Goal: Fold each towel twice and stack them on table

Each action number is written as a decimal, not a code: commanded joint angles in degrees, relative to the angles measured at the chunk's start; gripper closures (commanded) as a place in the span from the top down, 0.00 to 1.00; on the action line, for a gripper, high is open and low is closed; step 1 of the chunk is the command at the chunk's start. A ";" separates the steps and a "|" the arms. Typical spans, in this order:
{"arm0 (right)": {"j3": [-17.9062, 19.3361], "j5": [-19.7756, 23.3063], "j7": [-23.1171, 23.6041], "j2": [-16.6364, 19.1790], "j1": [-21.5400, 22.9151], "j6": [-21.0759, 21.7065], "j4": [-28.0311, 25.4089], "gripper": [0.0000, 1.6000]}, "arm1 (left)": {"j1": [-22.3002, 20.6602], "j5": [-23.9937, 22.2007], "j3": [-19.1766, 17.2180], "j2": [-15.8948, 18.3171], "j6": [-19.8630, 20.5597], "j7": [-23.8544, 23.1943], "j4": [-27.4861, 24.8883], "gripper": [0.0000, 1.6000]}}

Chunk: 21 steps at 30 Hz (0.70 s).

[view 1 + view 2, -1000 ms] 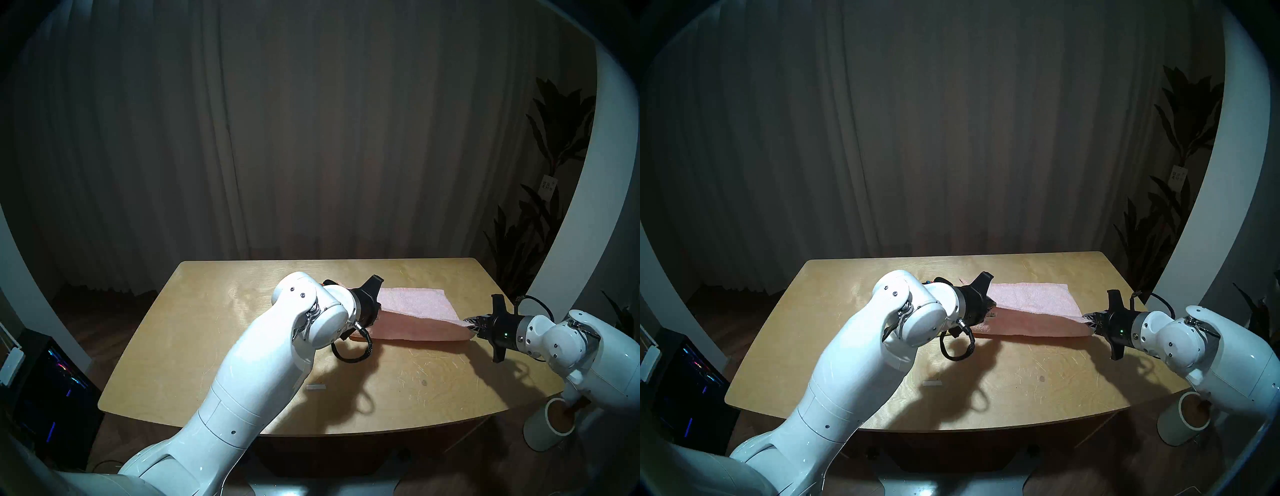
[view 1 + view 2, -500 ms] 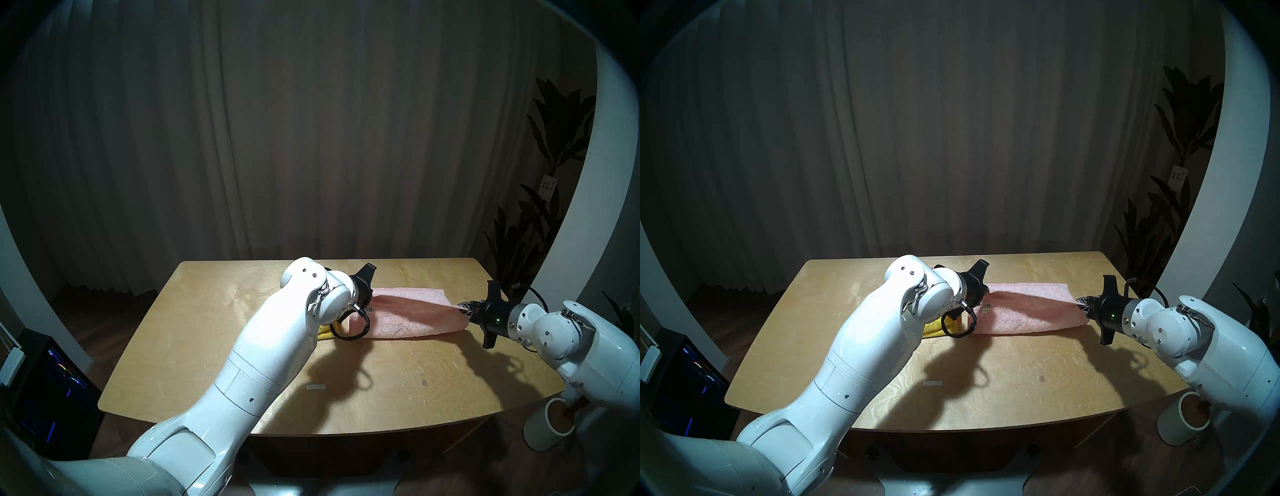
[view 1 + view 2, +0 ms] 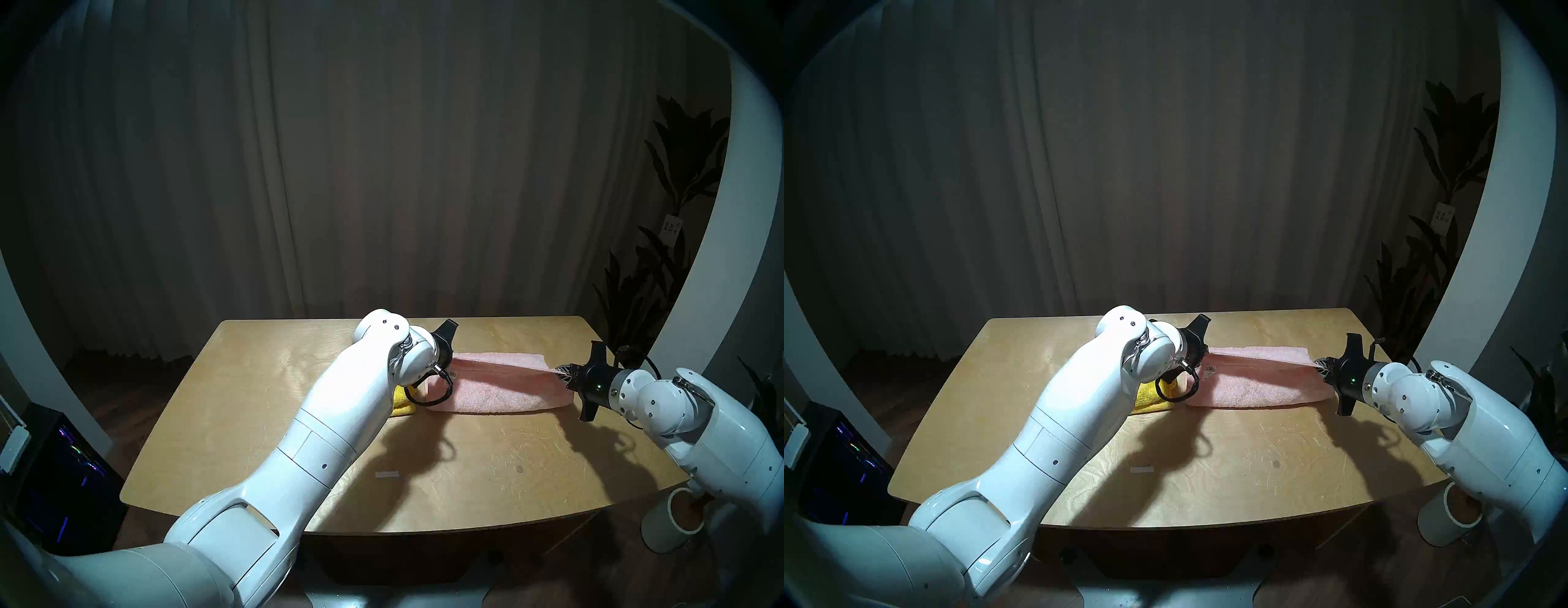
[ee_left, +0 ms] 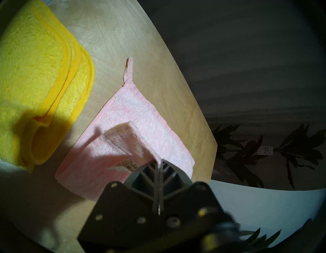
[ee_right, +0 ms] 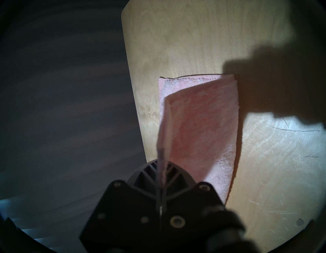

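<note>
Pink towel [image 3: 500,392] is mid first fold on the far half of the tabletop [image 3: 263,407], with the folded yellow towel [image 4: 40,84] parked just beside it on the left. To land this nicely, I'd carry both held corners to the far edge together, keep the cloth taut, and line up the hems before letting go. Left tool [image 4: 159,163] and right tool [image 5: 161,169] are each pinched together on a pink corner, one at each end.
</note>
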 commanded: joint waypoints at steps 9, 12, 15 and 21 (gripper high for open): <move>-4.12 -3.19 -0.42 -6.76 11.17 -2.45 3.99 0.00 | -7.05 2.20 -0.96 -1.58 -0.24 -2.09 5.93 0.00; -5.03 -3.88 -0.62 -7.88 12.83 -2.65 5.10 0.00 | -7.86 2.52 -1.00 -1.82 -0.28 -2.44 7.39 0.00; -6.11 -4.60 -0.98 -8.82 14.52 -2.82 6.32 0.00 | -8.43 2.78 -1.00 -2.03 -0.30 -2.74 8.82 0.00; -8.48 -6.40 -1.37 -10.99 18.01 -3.14 9.44 0.00 | -9.78 3.26 -0.93 -2.73 -0.38 -3.42 11.63 0.00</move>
